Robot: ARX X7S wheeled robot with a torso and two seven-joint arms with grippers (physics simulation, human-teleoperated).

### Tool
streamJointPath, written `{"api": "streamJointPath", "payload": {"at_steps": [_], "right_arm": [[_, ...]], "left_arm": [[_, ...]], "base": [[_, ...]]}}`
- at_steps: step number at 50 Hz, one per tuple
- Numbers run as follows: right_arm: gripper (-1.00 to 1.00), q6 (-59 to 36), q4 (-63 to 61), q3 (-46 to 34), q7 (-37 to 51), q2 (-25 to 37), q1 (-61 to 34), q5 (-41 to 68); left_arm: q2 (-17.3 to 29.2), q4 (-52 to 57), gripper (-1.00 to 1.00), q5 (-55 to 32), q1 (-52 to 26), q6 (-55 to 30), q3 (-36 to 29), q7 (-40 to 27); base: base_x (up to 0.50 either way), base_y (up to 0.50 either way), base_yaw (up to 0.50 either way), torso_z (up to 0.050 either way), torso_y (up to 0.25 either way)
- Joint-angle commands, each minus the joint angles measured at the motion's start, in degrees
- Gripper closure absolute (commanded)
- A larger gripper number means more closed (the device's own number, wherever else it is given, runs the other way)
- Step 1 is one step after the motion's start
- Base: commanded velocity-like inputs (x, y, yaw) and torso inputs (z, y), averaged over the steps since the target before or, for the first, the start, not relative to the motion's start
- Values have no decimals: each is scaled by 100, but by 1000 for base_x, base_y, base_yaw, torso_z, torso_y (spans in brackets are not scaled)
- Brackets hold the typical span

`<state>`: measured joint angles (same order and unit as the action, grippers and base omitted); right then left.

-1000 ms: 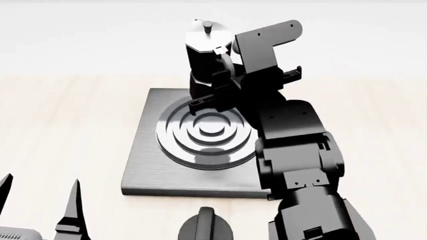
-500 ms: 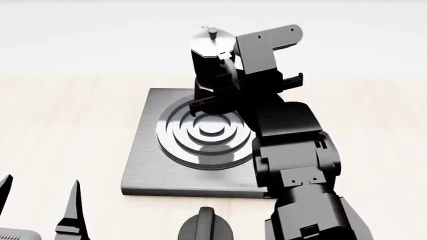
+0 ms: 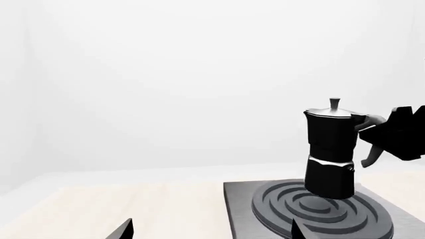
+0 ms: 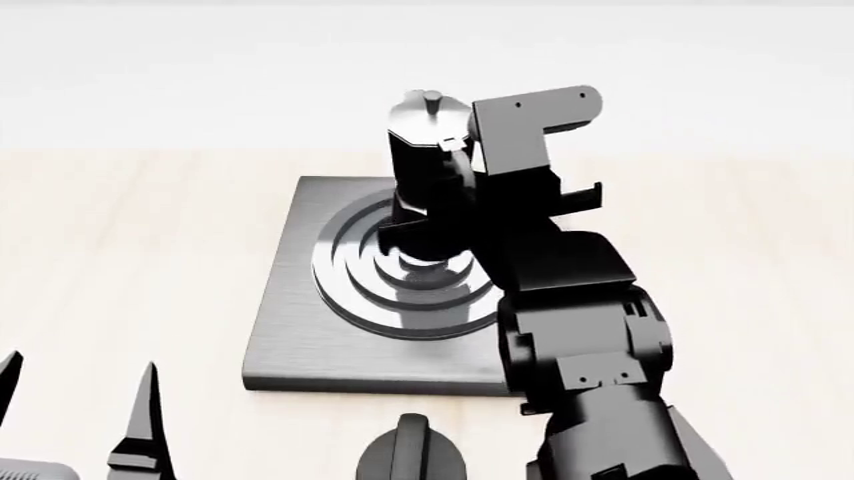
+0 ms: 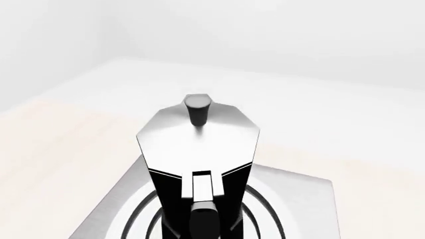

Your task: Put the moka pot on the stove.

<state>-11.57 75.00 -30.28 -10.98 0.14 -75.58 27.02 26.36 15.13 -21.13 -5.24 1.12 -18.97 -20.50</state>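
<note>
One moka pot point(image 4: 430, 160) upright, clenched at its handle by right hand point(image 4: 461, 165), low over stove point(image 4: 287, 300) burner rings, toward 12 o'clock of centre. Left hand point(image 4: 80, 420) idle, fingers spread. Risk: off-centre release could tip pot.

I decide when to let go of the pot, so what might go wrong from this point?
The moka pot hangs over the stove, held only by its handle in the right gripper. The left wrist view seems to show its base just above the burner rings, so releasing now might drop or tip the tall pot. It also looks slightly off the rings' centre, so it may land on a raised ridge.
</note>
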Motion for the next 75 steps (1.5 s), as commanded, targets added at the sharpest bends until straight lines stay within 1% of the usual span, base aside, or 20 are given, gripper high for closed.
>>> {"api": "streamJointPath", "payload": {"at_steps": [1, 11, 26, 38, 53, 73, 74, 75], "right_arm": [[100, 48, -2, -520, 87, -13, 0, 522], [100, 81, -2, -873, 112, -13, 41, 862], [100, 86, -2, -1022, 129, -13, 129, 1021], [100, 84, -2, -974, 122, -13, 183, 1006], [100, 91, -2, -1206, 160, -13, 192, 1231], [100, 56, -2, -1322, 259, -13, 237, 1305], [-100, 55, -2, -1328, 264, -13, 249, 1296], [-100, 52, -2, -1341, 271, -13, 255, 1291]], "left_arm": [[15, 18, -100, -13, 17, 2, -1, -12], [22, -1, -100, -23, 11, 8, 4, -17], [28, -12, -100, -26, 43, 41, 0, -29], [20, -52, -100, -41, 6, 41, -10, -22], [24, -62, -100, -55, -1, 57, -11, -26], [24, -85, -100, -52, -21, 64, -26, -39], [27, -79, -100, -50, -13, 68, -27, -41], [28, -74, -100, -49, -8, 69, -27, -45]], "base": [[0, 0, 0, 0, 0], [0, 0, 0, 0, 1], [0, 0, 0, 1, 1], [0, 0, 0, 0, 1], [0, 0, 0, 0, 1], [1, 0, 0, 0, 1], [0, 0, 0, 0, 0], [0, 0, 0, 0, 0]]}}
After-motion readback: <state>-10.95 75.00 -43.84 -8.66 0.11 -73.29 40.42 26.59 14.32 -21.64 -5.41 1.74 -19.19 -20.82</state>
